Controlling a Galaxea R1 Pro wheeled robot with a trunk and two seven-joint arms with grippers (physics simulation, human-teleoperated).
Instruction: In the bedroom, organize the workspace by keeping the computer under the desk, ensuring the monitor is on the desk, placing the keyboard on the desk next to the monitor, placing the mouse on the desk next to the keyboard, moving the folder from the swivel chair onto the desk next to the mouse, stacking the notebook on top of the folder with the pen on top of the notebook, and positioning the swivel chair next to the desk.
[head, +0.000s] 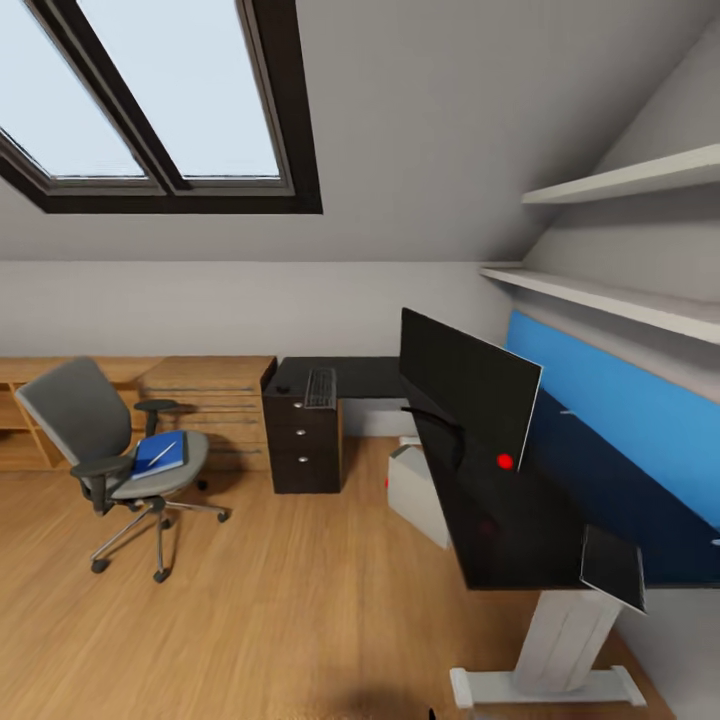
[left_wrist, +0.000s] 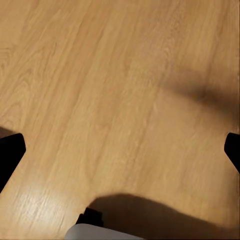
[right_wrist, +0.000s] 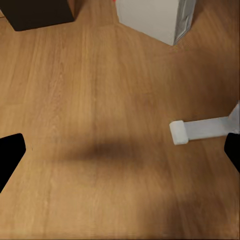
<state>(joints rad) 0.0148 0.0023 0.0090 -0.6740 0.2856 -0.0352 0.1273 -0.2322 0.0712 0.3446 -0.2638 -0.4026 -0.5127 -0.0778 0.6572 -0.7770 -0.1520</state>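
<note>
The grey swivel chair (head: 95, 425) stands on the wood floor at the left, apart from the desk. The blue folder (head: 160, 455) lies on its seat with the white pen (head: 163, 449) across it. The black L-shaped desk (head: 500, 530) carries the wide black monitor (head: 468, 395); the keyboard (head: 320, 388) lies on its far section above the drawer unit (head: 303, 445). A small dark bump (head: 283, 388) beside the keyboard may be the mouse. A thin grey rectangle (head: 612, 567), seemingly the notebook, overhangs the desk's near edge. The pale computer (head: 420, 492) (right_wrist: 155, 17) stands under the desk. My left gripper (left_wrist: 120, 152) and right gripper (right_wrist: 120, 152) hang open over bare floor.
A light wooden drawer chest (head: 215, 400) and low shelving line the back wall. White wall shelves (head: 620, 180) and a blue wall panel (head: 620, 400) run along the right. The desk's white foot (head: 545, 685) (right_wrist: 200, 129) rests on the floor near my right gripper.
</note>
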